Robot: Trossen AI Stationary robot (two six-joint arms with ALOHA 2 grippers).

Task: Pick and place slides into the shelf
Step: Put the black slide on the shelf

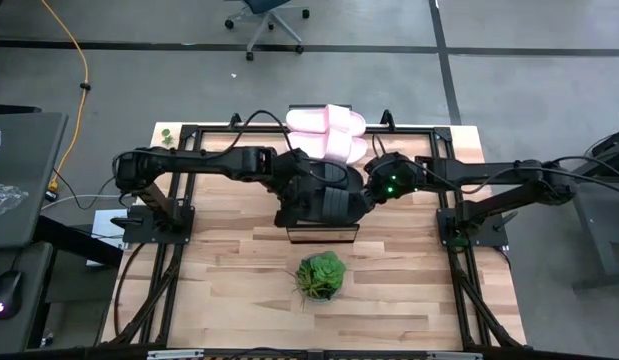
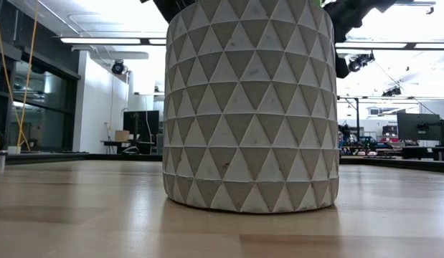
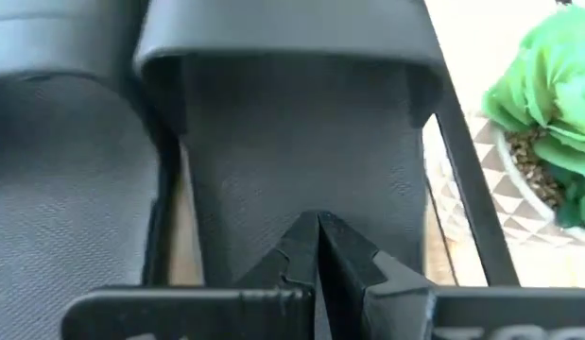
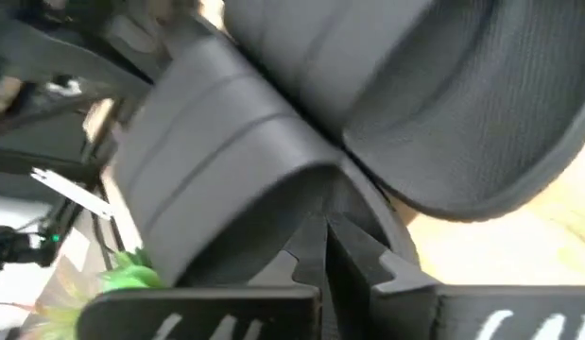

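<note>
Two black slides (image 1: 326,200) lie side by side at the table's middle, on the light-wood shelf (image 1: 324,235), whose near edge shows below them. Two pale pink slides (image 1: 327,132) lie side by side at the table's far edge. My left gripper (image 3: 318,236) is shut over the heel end of one black slide (image 3: 301,142), looking toward its strap (image 3: 283,38). My right gripper (image 4: 325,241) is shut at the same black slide, just before its strap opening. In the high view both grippers (image 1: 289,195) (image 1: 374,188) flank the black pair. My left gripper has its shut fingertips (image 3: 306,247) on the footbed's heel end (image 3: 316,203), coming in along the slide's length; whether it presses or only hovers I cannot tell. My right gripper has its shut fingertips (image 4: 311,247) against the slide's footbed edge (image 4: 344,203) below the strap; the contact itself is hidden by the fingers.
A green leafy plant in a patterned pale pot (image 1: 321,275) stands just near of the shelf; the pot (image 2: 250,107) fills the low view. Dark arm frames stand at the table's left and right sides. Open tabletop (image 1: 219,270) lies near-left and near-right.
</note>
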